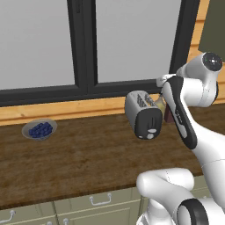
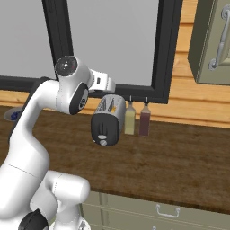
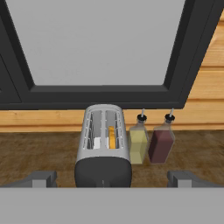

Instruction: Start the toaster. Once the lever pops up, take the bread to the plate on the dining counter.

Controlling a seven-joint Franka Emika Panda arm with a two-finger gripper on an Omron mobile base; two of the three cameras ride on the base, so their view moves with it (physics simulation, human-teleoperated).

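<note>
Silver-grey with a black near end, the toaster (image 1: 143, 114) stands on the dark wood table (image 1: 79, 162), close to the far wall under a black-framed window (image 1: 88, 48). Its black panel carries a pale knob facing the robot. From the hand view, the toaster (image 3: 103, 146) shows two slots on top, and the bread (image 3: 112, 138) sits down in the right slot, its tan-orange edge just visible. Just right of the toaster stand two bottles side by side: a pale yellow bottle (image 3: 138, 142) next to the toaster, and a dark red bottle (image 3: 161, 142) to its right; whether the yellow one touches the toaster cannot be told. The pincer (image 3: 111, 180) is released, its two fingers spread wide to either side of the toaster's near end and gripping nothing. In the base views the white arm reaches over the table with its hand above and just in front of the toaster (image 2: 108, 119), and the fingers themselves are hidden by the arm. Far left on the table, well apart from the toaster, a grey bowl (image 1: 39, 130) holds blue berries. Pale green drawers (image 1: 94, 202) with handles run along the table's near face.
</note>
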